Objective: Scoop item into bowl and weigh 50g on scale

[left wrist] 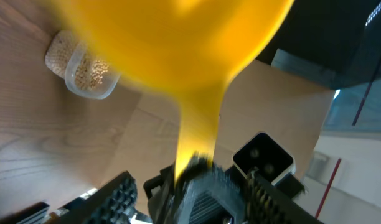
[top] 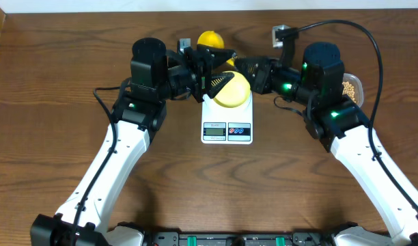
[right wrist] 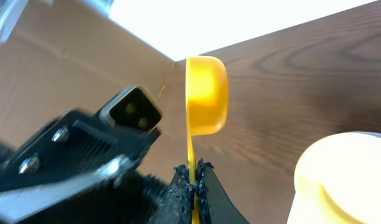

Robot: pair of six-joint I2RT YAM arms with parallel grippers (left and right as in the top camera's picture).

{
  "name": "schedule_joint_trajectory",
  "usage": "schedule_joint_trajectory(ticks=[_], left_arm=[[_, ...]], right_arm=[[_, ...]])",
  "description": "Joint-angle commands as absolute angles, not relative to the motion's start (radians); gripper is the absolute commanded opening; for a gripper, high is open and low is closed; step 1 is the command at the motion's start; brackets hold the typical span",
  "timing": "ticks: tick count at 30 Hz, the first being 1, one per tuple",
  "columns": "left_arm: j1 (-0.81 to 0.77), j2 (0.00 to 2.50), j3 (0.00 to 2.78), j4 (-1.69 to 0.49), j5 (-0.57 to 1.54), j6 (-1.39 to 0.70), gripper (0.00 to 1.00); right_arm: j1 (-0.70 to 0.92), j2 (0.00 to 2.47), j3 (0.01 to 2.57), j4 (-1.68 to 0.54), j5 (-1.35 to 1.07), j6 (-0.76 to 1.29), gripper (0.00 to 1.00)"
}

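Note:
The bright yellow scoop (top: 210,39) is held in the air behind the white scale (top: 227,131). My right gripper (right wrist: 193,177) is shut on its thin handle, with the scoop cup (right wrist: 206,93) turned on its side. My left gripper (left wrist: 187,196) is open, and its two ribbed fingers straddle the handle and the right fingertips; the scoop (left wrist: 178,43) fills that view, blurred. In the overhead view the two grippers, left (top: 218,68) and right (top: 235,63), meet above the pale yellow bowl (top: 235,96), which sits on the scale. The bowl (right wrist: 346,180) looks empty. The beans (left wrist: 84,68) lie in a clear tub.
The clear tub of beans (top: 352,89) stands at the right, behind the right arm. A black cable (top: 373,41) loops above the right arm. The table's far edge meets a pale wall (top: 373,5).

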State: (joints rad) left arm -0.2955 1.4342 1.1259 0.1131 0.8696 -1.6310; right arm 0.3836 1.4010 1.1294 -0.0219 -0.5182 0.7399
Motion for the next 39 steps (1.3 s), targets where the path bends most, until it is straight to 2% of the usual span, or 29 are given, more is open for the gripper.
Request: schedule_joint_trajectory(ticks=[1,10,14,20,26,30,35,39], left_arm=[[-0.297,1.426,1.124,0.118,0.881,-1.572,0.61],[-0.236,1.426,1.124,0.118,0.881,-1.349,0.61],[-0.213,1.426,1.124,0.106,0.881,-1.237,0.61],[-0.191,1.426,1.124,0.010,0.864,-1.071,0.61],[-0.186,1.424,1.152,-0.240,0.747,-0.835,0.61],[-0.186,1.424,1.248,-0.490,0.618,-0.656,0.61],[-0.186,1.424,1.439,-0.840,0.374,-0.456,0.49],[-0.186,1.422,1.518,-0.979,0.264,-0.411,0.48]], right_arm=[[0.378,1.382,1.147,-0.020,-0.383,0.797,0.02],[0.318,1.274,1.153,-0.162,-0.221,0.753,0.02],[0.252,1.236,1.201,-0.332,-0.208,0.742,0.01],[0.187,1.227,1.369,-0.623,-0.128,0.597,0.01],[0.186,1.227,1.486,-0.806,-0.025,0.503,0.01],[0.168,1.229,1.504,-0.883,-0.021,0.469,0.01],[0.103,1.234,1.504,-0.983,-0.003,0.454,0.01],[0.048,1.238,1.504,-1.038,-0.003,0.435,0.01]])
